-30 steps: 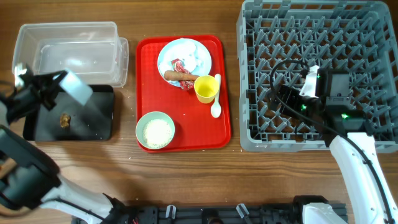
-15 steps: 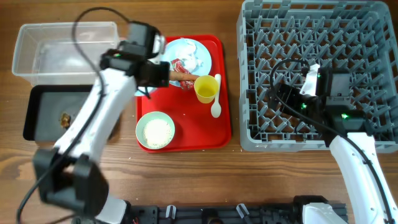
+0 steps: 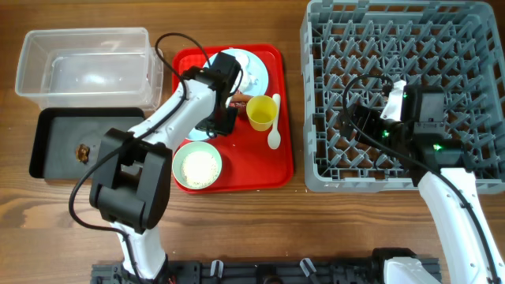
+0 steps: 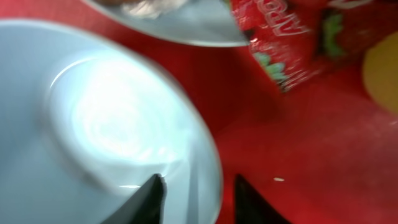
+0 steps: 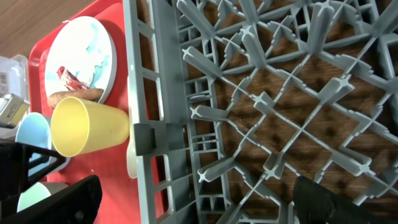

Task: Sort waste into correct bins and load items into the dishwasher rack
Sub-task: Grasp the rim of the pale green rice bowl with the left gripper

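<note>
Looking at your left gripper: fingers parted astride the rim of the empty pale blue bowl, red showing beside the rim, so it's let go. That smooth, glossy bowl sits near the left edge of the red tray, squeezed between the plate and the rice bowl. Little room there. Your right gripper hangs spread wide, empty, over the grey pegged rack, near its left edge.

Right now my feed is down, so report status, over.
Left gripper open astride the rim of the blue bowl, over the tray. Right gripper open, empty, over the rack. Wrapper, cup close by.
</note>
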Tool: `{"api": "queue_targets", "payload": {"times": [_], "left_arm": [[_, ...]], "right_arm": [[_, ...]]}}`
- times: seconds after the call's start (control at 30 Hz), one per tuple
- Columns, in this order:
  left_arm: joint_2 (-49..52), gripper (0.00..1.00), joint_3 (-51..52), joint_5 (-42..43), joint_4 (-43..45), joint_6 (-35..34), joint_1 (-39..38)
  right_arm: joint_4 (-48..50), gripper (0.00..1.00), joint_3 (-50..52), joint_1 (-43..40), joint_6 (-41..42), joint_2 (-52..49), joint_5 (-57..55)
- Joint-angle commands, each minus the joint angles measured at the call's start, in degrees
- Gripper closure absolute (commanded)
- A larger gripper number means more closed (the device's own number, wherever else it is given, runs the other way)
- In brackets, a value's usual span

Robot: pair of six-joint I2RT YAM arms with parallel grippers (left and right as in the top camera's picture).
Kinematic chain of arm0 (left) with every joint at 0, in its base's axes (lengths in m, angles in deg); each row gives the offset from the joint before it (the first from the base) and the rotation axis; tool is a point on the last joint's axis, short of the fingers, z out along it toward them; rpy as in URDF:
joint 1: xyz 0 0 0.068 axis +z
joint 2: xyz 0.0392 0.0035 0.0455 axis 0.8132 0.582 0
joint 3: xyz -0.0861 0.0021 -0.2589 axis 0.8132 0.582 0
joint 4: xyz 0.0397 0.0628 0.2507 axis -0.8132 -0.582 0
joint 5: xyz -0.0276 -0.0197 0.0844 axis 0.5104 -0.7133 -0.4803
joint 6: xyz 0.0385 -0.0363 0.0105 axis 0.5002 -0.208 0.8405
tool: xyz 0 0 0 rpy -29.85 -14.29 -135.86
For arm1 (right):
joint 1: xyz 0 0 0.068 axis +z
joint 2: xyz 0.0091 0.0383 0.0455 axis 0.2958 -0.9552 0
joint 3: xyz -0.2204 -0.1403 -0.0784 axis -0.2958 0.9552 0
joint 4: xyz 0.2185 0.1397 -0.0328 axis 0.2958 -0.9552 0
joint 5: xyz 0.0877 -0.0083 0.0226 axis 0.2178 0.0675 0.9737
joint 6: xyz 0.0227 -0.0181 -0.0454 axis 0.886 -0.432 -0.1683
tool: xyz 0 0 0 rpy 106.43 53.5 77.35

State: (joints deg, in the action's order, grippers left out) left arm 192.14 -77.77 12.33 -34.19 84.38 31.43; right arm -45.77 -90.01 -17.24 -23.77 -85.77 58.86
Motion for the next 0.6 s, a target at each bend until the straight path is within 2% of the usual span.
{"api": "queue_targets", "payload": {"times": [0.0, 0.07, 0.17, 0.27, 0.4, 0.47, 0.57], "left_arm": [[-1.7, 0.53, -2.0, -0.7, -2.3, -3.7, 1.4], [-5.1, 0.44, -6.1, 1.0, -3.3, -6.1, 1.5], [-9.9, 0.41, -8.6, 6.0, -4.9, -11.8, 1.5], [-10.2, 0.39, -7.3, 6.2, -15.0, -26.2, 1.0], [-10.2, 0.41, 2.1, 6.2, -13.2, -31.5, -1.7], [-10.2, 0.41, 6.3, 6.2, -11.0, -31.8, -2.4], [-10.2, 0.47, 10.6, 6.2, -6.6, -31.7, -2.7]], "right_arm": [[0.2, 0.0, -0.9, 0.3, 0.5, -0.4, -0.5], [0.5, 0.0, -0.9, 0.3, 0.5, -0.4, -0.5], [0.7, 0.0, -0.9, 0.3, 0.6, -0.4, -0.5], [0.9, 0.0, -0.6, 0.3, 0.6, -0.4, -0.5], [1.3, 0.0, -0.6, 0.3, 0.5, -1.0, -0.5], [1.3, 0.0, -0.6, 0.3, 0.6, -1.4, -0.5], [1.3, 0.0, -0.6, 0.3, 0.6, -1.9, -0.1]]}}
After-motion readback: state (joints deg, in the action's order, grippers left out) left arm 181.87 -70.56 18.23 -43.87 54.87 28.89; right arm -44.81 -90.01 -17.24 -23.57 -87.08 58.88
